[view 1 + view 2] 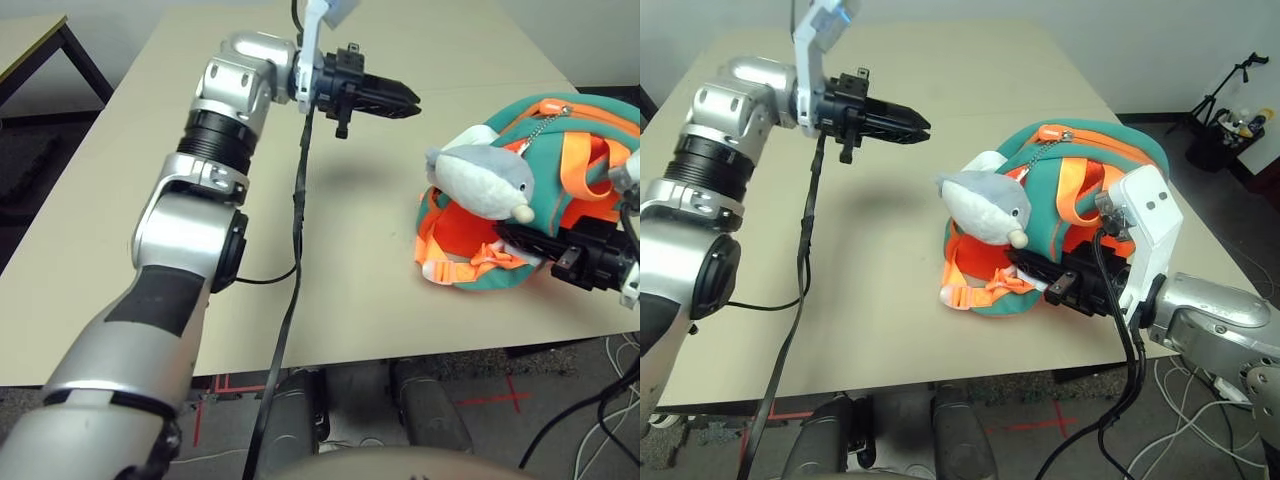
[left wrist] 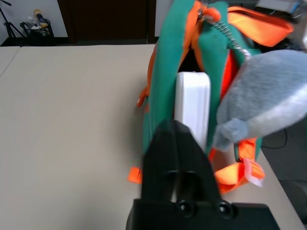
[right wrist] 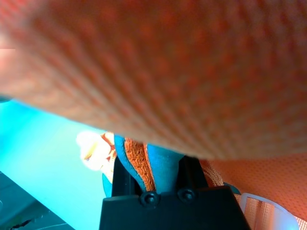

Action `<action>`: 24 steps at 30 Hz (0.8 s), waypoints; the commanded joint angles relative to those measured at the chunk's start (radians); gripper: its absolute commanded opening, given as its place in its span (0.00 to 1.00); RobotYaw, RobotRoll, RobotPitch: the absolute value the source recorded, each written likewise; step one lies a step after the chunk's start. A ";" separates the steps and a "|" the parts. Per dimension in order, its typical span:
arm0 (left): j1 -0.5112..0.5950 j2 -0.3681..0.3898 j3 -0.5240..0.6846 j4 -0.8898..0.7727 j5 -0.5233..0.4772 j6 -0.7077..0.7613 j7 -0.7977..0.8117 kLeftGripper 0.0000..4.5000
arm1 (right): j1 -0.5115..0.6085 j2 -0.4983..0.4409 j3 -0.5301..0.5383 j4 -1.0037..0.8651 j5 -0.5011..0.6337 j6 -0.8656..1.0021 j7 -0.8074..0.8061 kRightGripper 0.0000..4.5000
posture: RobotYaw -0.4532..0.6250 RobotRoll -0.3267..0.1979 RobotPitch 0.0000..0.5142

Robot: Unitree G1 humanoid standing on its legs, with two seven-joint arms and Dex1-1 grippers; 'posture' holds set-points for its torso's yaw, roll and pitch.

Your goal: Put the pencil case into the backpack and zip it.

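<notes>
Your left gripper, upper middle, is hanging shut and empty; your right gripper is pinching the backpack. The pencil case is sitting proud in the opening, so zipping may be jamming on it.

The pencil case pokes out of the backpack, lower part buried inside and behind the left tool, lettering unreadable. Right tool: its fingertips vanish under blurred orange fabric. In the head view the backpack runs off the picture's right edge, opening hidden from here.
</notes>
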 commanded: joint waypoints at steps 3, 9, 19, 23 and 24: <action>-0.056 -0.055 0.017 0.097 0.017 -0.072 -0.007 0.00 | 0.018 0.011 0.002 -0.032 0.008 0.006 -0.005 0.04 | 0.17 0.62 0.24; -0.070 -0.078 0.014 0.117 0.022 -0.066 -0.049 0.00 | 0.030 0.018 -0.003 -0.042 0.011 0.004 -0.016 0.04 | 0.16 0.62 0.24; -0.089 -0.052 0.009 0.130 0.048 -0.023 -0.108 0.00 | 0.027 0.024 0.013 -0.035 0.000 -0.004 -0.010 0.04 | 0.18 0.62 0.26; -0.072 -0.062 0.000 0.118 0.057 -0.012 -0.116 0.00 | 0.023 0.026 0.019 -0.031 -0.005 -0.006 -0.006 0.04 | 0.18 0.62 0.26; -0.068 -0.066 -0.001 0.116 0.058 -0.009 -0.118 0.00 | 0.021 0.026 0.020 -0.030 -0.007 -0.006 -0.004 0.04 | 0.18 0.62 0.26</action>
